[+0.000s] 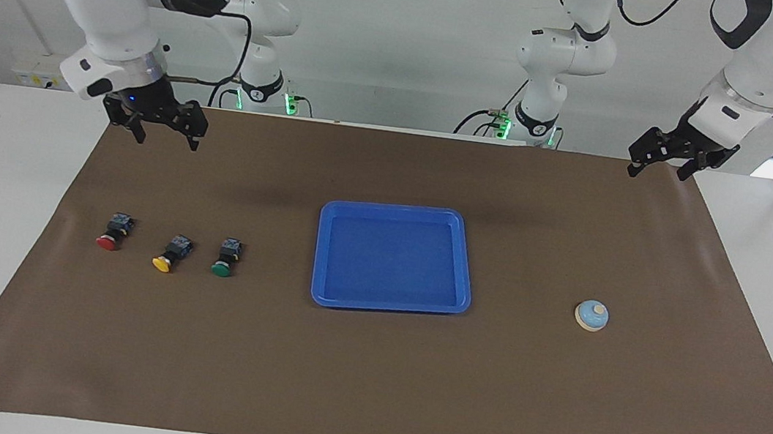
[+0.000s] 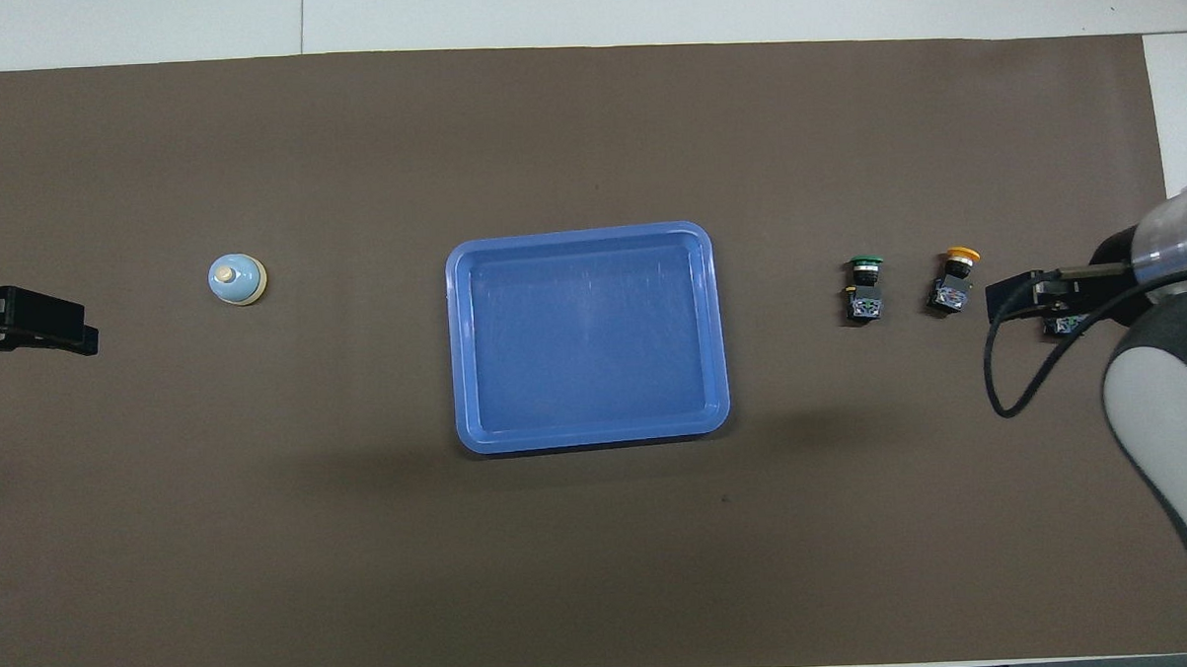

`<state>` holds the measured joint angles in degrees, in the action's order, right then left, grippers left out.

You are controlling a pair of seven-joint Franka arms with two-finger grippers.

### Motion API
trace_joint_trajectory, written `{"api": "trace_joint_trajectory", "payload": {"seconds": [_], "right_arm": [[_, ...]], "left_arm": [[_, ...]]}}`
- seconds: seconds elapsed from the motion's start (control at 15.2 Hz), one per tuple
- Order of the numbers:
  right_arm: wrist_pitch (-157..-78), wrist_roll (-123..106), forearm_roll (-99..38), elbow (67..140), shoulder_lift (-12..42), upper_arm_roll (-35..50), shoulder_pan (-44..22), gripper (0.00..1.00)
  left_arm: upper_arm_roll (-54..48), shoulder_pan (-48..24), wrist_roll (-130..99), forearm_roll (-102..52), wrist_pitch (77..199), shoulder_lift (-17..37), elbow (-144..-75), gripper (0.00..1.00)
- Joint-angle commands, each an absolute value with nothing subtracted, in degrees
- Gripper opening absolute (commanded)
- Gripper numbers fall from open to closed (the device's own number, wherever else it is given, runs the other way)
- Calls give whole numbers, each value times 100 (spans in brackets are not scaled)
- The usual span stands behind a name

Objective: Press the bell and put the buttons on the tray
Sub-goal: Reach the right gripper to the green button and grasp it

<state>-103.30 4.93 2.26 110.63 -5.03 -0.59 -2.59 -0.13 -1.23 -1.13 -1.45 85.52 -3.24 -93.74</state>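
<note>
Nothing is held yet, so this looks like the approach to the first pickup. The right gripper (image 1: 164,133) hangs with its jaws wide and empty over the brown mat (image 1: 367,377) at the right arm's end of the table, over the row of buttons and well above it. The red button (image 1: 112,231) lies at the outer end of that row, the yellow button (image 1: 170,252) in the middle, and the green button (image 1: 226,258) nearest the tray (image 1: 323,253), which sits bare at the centre of the mat. The bell (image 1: 592,315) stands alone toward the left arm's end, unpressed as far as I can judge. The left gripper (image 1: 662,161) waits over the mat on its own side, jaws open, holding nothing.

The next move, as I read it, calls for the right gripper to come down over one button and straddle its black body, while the bell is left to the left arm.

From above, the right gripper covers most of the red button, which suggests contact; only the facing view shows the gripper high and well apart from it. The overhead view, in turn, shows the buttons lying on their sides, caps pointing away from the robots
</note>
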Motion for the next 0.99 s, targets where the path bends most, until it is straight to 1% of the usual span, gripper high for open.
{"api": "trace_joint_trajectory", "payload": {"seconds": [0.0, 0.13, 0.26, 0.46, 0.72, 0.92], "right_arm": [[-11097, 922, 229, 11303, -38, -44, -430, 100], [-11695, 1203, 220, 11312, 411, -44, -536, 100], [-12179, 1466, 220, 11407, 667, -44, -676, 100], [-13128, 1538, 220, 11943, 755, -44, -694, 100], [-13692, 1529, 220, 11953, 1221, -44, -703, 100], [-13956, 1538, 220, 11944, 1493, -44, -694, 100]], "left_arm": [[9, -132, -141, -193, 8455, -369, -9360, 100], [18, -132, -141, -193, 8455, -369, -9360, 100], [9, -132, -141, -193, 8455, -369, -9360, 100], [18, -132, -141, -193, 8455, -369, -9360, 100], [9, -132, -141, -193, 8455, -369, -9360, 100], [17, -132, -141, -193, 8455, -369, -9360, 100]]}}
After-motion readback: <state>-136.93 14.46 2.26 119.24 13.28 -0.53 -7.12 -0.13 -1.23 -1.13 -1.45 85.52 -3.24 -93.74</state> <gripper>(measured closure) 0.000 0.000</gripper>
